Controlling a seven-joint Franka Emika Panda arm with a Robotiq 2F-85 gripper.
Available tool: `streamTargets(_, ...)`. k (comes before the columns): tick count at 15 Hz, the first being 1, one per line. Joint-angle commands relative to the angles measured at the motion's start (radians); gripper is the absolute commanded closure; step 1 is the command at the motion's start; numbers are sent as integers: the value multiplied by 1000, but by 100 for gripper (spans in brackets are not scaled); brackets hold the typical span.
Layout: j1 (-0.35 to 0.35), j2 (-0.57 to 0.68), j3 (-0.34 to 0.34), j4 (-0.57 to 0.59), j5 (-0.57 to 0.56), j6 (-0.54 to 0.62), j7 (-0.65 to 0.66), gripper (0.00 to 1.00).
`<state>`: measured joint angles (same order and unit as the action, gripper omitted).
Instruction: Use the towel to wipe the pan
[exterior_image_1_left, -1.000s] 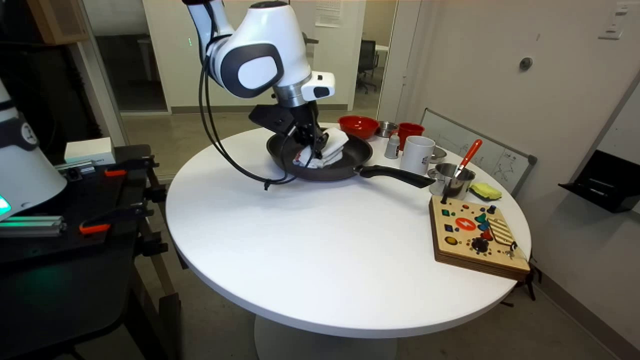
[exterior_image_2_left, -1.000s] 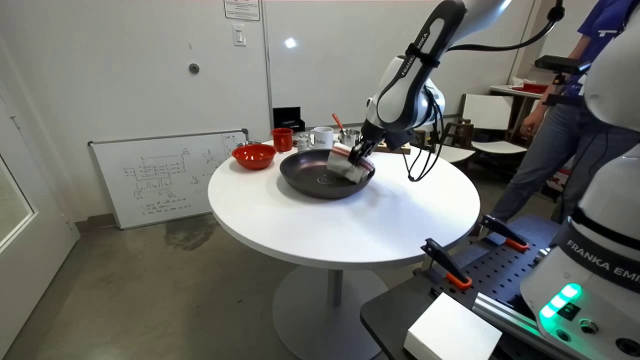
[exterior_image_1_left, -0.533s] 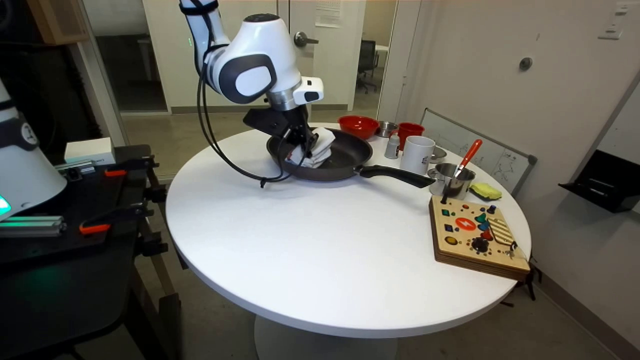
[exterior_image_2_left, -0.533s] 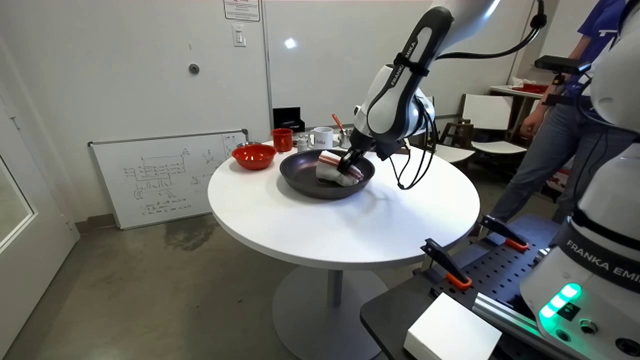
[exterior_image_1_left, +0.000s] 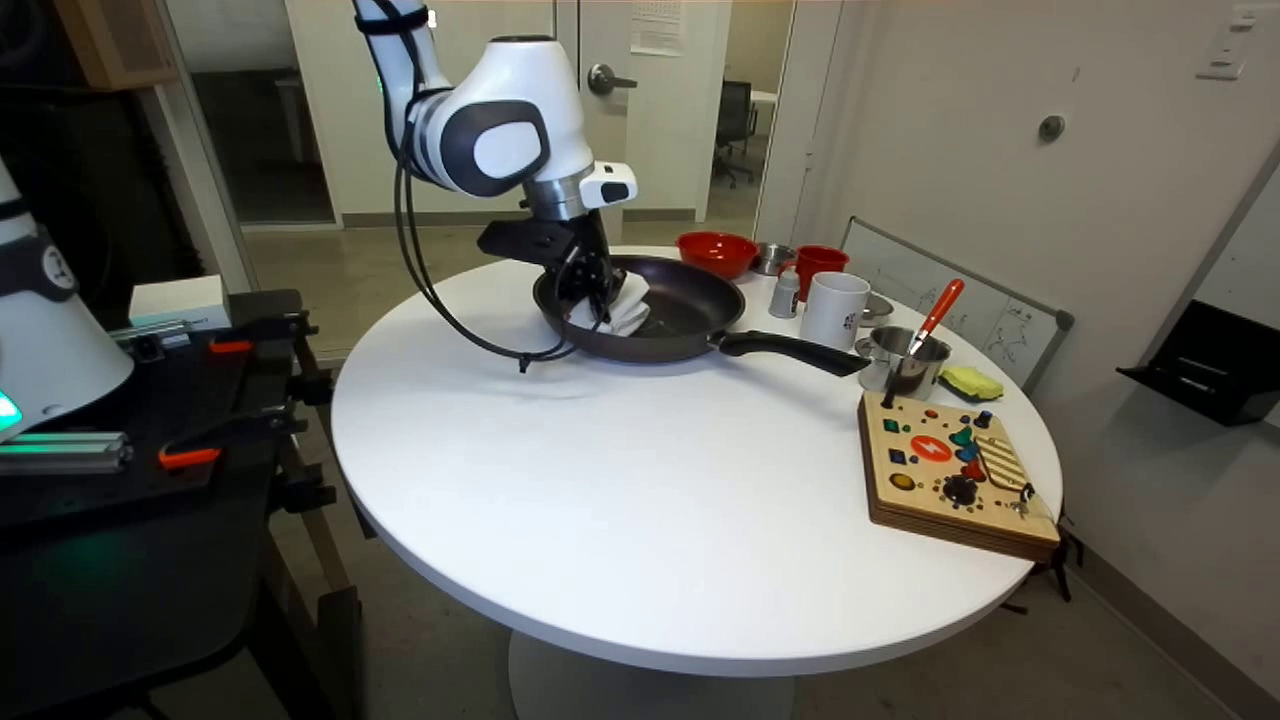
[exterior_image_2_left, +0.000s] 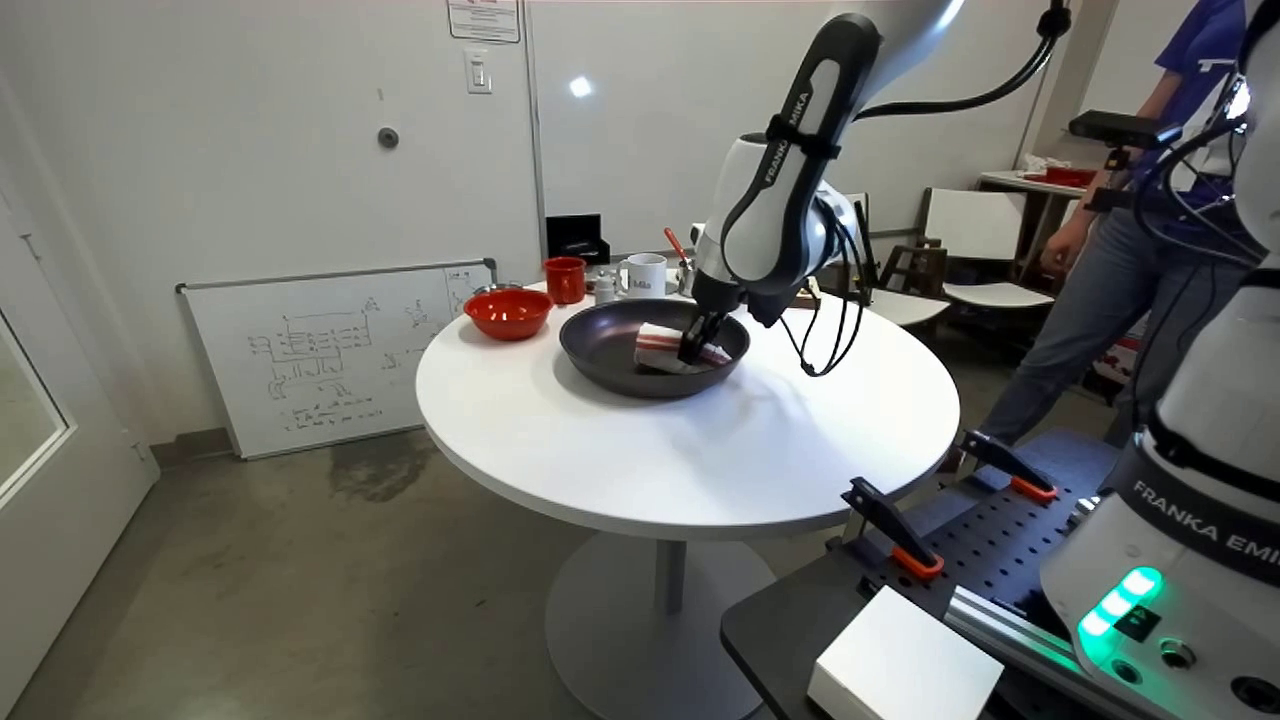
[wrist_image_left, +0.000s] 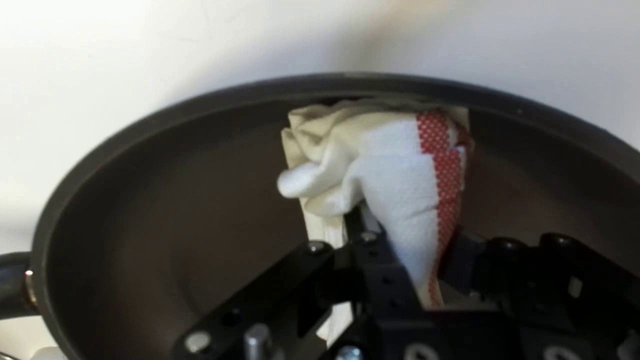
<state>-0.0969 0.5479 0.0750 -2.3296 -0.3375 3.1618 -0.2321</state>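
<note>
Clamped on the towel (wrist_image_left: 400, 170), the end effector (wrist_image_left: 409, 235) has drawn it across the pan (exterior_image_1_left: 697, 297) away from the handle (exterior_image_1_left: 795, 348), so wiping seems underway.

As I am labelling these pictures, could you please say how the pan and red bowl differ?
The pan is dark; the bowl is red. The pan is wider than the bowl. The pan has a long handle; the bowl shows none. Both are round and sit on the table.
</note>
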Motion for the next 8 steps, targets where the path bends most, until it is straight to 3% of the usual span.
streamTargets(1, -104, 6, 136, -16, 28, -89, -93, 94)
streamTargets(5, -298, 41, 355, -27, 76, -107, -240, 94)
streamTargets(8, -393, 71, 457, -45, 92, -91, -306, 95)
